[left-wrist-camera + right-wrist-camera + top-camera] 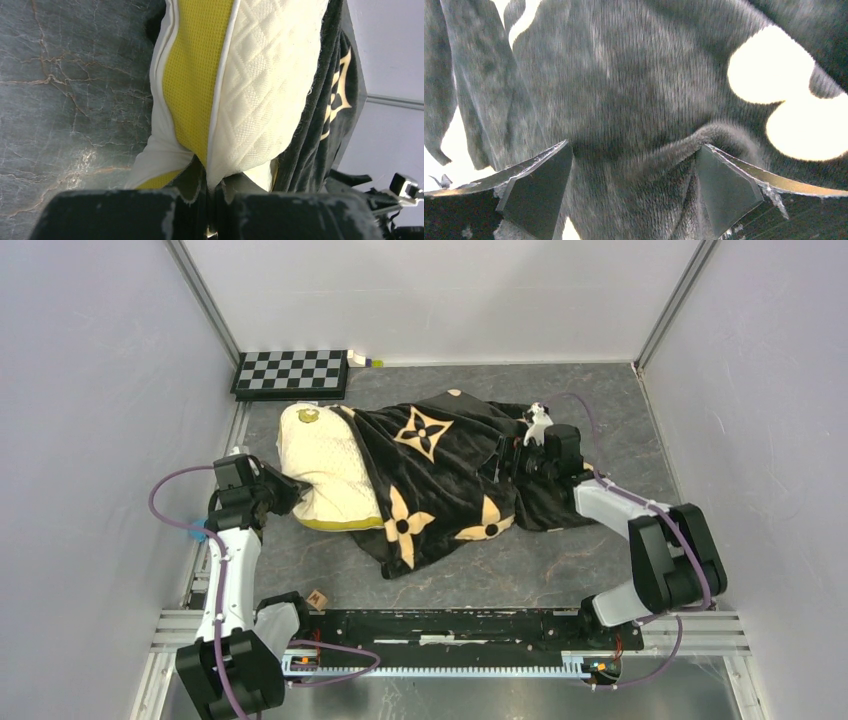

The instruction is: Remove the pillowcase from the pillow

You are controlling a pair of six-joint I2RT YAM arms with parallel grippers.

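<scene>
The pillow lies on the grey marbled table, left of centre, its left half bare and cream-white with the yellow-olive side band showing along its near edge; the black pillowcase with tan flower motifs covers its right half and spreads in folds toward the right and the near side; the left gripper is pinched tight on the pillow's bare left end, where the yellow band meets the quilted face; the right gripper sits down on the pillowcase's right part with its fingers spread wide, a raised ridge of velvety fabric between them but not clamped; a checkerboard lies at the far left corner
</scene>
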